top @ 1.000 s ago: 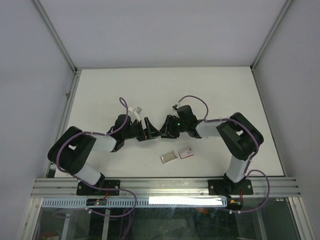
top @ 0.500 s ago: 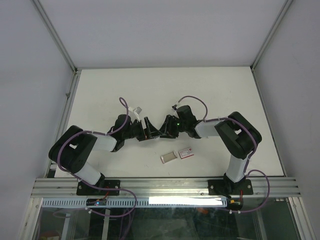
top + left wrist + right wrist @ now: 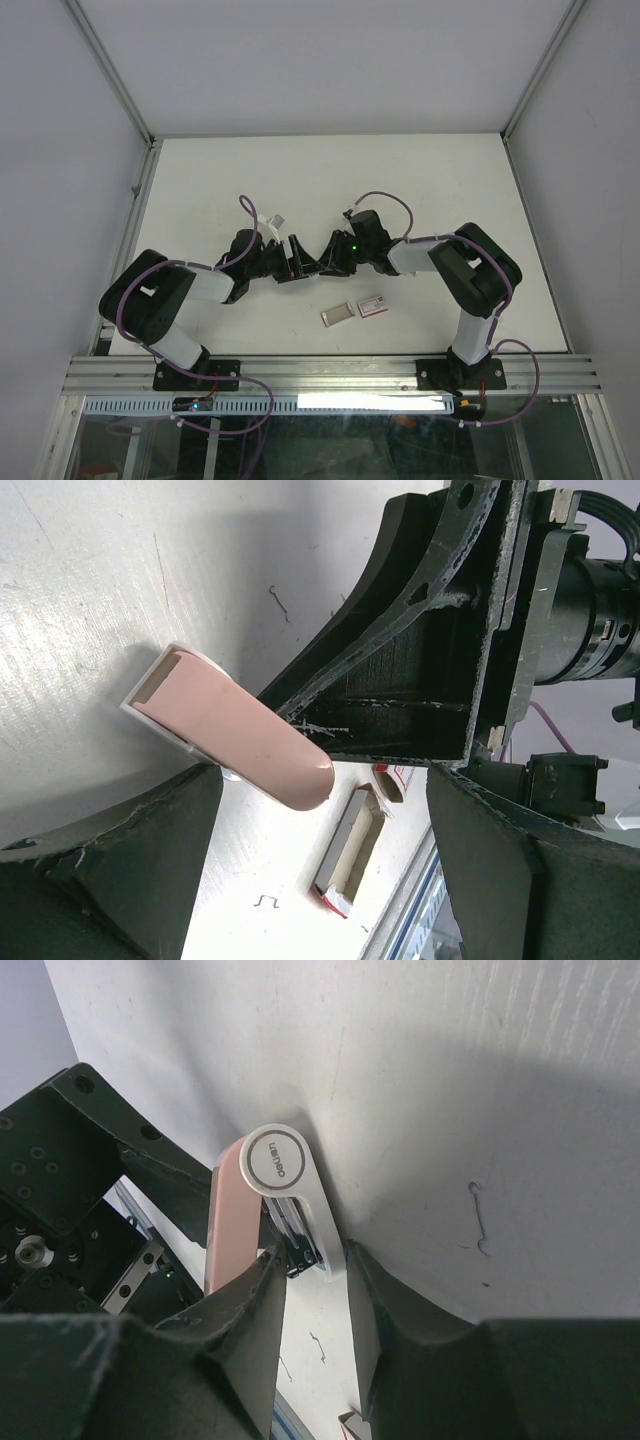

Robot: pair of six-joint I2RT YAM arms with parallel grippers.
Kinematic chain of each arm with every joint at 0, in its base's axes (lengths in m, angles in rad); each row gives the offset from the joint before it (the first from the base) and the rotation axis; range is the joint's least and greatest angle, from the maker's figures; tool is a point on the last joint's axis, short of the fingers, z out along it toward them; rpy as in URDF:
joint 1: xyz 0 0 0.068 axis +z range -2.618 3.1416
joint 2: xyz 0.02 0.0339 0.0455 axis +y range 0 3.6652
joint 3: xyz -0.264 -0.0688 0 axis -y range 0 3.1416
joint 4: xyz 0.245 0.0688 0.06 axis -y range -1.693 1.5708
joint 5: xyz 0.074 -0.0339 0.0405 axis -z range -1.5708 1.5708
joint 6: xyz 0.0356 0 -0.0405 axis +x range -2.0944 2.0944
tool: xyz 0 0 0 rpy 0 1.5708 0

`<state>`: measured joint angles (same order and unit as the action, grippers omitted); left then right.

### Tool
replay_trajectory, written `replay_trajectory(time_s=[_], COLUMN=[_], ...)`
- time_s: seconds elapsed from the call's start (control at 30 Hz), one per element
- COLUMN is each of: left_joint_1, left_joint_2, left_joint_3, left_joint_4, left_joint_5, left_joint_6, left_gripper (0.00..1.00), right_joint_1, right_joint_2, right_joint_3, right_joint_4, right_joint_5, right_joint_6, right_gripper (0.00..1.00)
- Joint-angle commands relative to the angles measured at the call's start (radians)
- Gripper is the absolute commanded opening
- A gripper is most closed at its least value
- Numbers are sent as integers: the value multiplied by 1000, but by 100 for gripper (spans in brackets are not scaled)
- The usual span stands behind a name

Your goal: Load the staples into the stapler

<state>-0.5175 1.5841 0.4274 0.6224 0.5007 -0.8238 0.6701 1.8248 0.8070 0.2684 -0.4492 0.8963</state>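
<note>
Both arms were reaching in toward the middle of the table (image 3: pixel 300 180), wrists pretty much nose to nose. The stapler (image 3: pixel 240 735) sat right between them, pink top on a white base, lying on the tabletop and hard to pick out from overhead because the grippers crowded it.

The left gripper (image 3: pixel 320 775) had its jaws spread wide. In its wrist view the stapler ran diagonally across the gap, with its white base right at the tip of one finger (image 3: pixel 120 870) and the other finger (image 3: pixel 530 870) well apart from it, so it wasn't holding anything.

The right gripper (image 3: pixel 314 1252) was a lot narrower. Its two fingers sat either side of one end of the stapler, very close to it. Honestly I couldn't tell whether they were actually pinching it or just framing it.

The staples' box was nearer the arm bases, apart from the grippers and split in two. The greyish tray (image 3: pixel 338 315) lay just beside the red box (image 3: pixel 372 305) with its white label. The staple strips themselves were too small to make out. A loose bent staple (image 3: pixel 480 1218) lay on the table by the stapler, and another one (image 3: pixel 265 902) lay near the tray
</note>
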Motion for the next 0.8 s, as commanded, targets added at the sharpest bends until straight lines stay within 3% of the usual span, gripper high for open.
replay_trajectory(time_s=[0.0,0.37,0.77], left_joint_1=[-8,-8,-3], left_joint_2=[4,-7,-231], left_joint_3=[21,29,80], left_joint_4=[61,55,-229], left_joint_5=[17,20,-141], left_joint_6=[0,3,142], left_gripper=[86,85,88], right_joint_1=[15,20,-12], right_joint_2=[26,37,-159], right_joint_3=[29,34,-3], right_joint_4=[-112,-152,-185], right_joint_5=[102,132,147], right_joint_6=[-46,-56,-112], right_gripper=[32,28,46])
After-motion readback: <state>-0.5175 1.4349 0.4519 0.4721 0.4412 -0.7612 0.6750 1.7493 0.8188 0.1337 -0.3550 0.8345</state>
